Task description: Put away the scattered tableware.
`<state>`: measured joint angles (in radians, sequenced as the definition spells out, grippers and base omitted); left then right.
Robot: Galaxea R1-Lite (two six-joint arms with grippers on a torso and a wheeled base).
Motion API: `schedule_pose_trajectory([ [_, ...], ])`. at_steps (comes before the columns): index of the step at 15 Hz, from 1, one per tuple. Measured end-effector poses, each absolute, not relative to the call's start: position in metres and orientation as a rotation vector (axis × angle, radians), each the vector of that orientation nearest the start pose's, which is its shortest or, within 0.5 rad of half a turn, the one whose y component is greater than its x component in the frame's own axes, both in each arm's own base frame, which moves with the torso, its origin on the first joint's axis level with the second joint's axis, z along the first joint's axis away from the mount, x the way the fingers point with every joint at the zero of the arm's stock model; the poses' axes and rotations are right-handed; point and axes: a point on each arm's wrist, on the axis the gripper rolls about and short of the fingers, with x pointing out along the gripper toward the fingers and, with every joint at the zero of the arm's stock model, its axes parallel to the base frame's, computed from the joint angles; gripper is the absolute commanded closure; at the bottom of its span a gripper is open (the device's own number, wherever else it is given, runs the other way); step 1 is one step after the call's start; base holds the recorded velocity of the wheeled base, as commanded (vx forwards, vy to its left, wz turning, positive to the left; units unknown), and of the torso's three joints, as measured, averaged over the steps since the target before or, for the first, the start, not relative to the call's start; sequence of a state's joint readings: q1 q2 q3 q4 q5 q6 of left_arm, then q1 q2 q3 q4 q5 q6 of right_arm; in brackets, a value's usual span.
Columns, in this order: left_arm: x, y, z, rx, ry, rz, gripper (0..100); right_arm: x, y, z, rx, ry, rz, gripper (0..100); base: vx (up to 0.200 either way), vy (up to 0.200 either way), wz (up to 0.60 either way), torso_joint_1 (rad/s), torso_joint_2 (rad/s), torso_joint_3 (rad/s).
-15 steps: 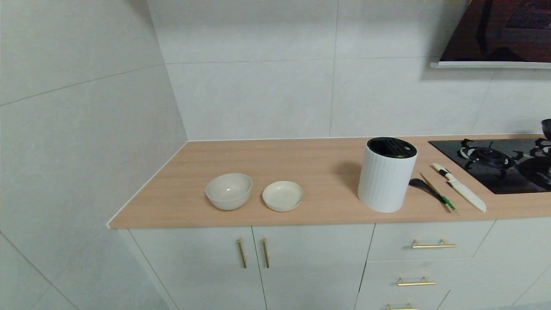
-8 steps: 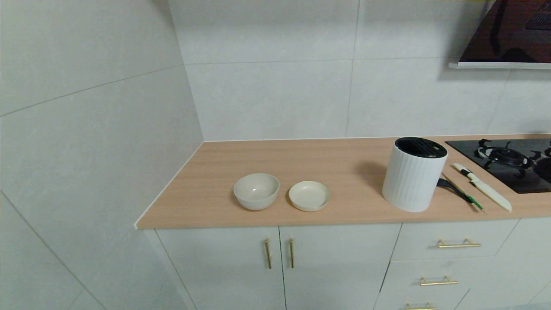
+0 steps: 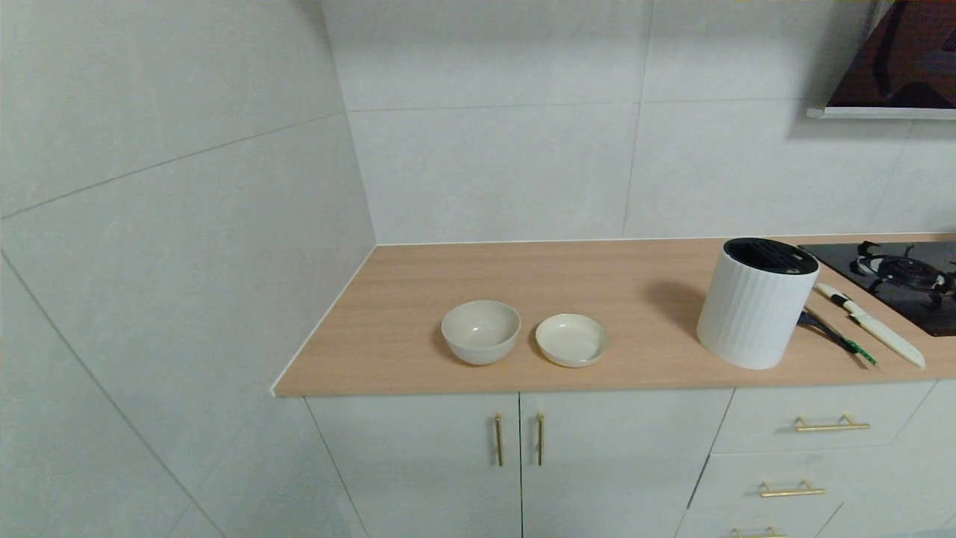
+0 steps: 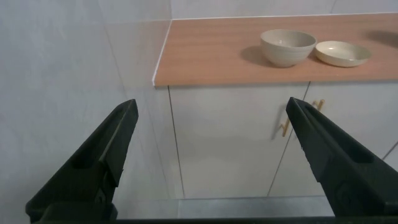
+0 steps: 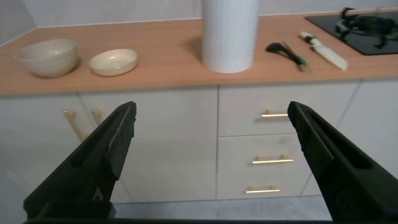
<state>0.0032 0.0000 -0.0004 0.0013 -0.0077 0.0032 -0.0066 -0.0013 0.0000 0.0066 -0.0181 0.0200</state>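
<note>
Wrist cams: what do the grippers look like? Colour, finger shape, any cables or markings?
The left gripper has two matte black fingers. They are broad at the base and taper to narrow wedge tips, with flat, faceted faces. The right gripper is the same build, with black tapered fingers. No cables, markings or labels are visible on either.

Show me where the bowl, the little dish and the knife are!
bowl (image 3: 480, 331): head view, on the inside of its hollow.
little dish (image 3: 571, 340): head view, on its shallow middle.
knife (image 3: 889, 340): head view, on the pale blade.
</note>
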Motion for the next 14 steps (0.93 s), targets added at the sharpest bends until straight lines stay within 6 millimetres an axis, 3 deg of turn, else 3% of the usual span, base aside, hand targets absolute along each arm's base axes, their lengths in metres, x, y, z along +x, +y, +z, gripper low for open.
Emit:
schedule_pose_trajectory([
  [9,-0.0228,-0.0002,0.0753,0.003,0.001,-0.005,0,-0.0229,-0.0003,0.0747,0.02,0.005,-0.025,0,0.0,0.0,0.0,-0.006,0.01,0.008],
  [14,-0.0228,-0.0002,0.0753,0.003,0.001,-0.005,0,-0.0229,-0.0003,0.0747,0.021,0.005,-0.024,0,0.0,0.0,0.0,-0.179,0.4,0.212],
])
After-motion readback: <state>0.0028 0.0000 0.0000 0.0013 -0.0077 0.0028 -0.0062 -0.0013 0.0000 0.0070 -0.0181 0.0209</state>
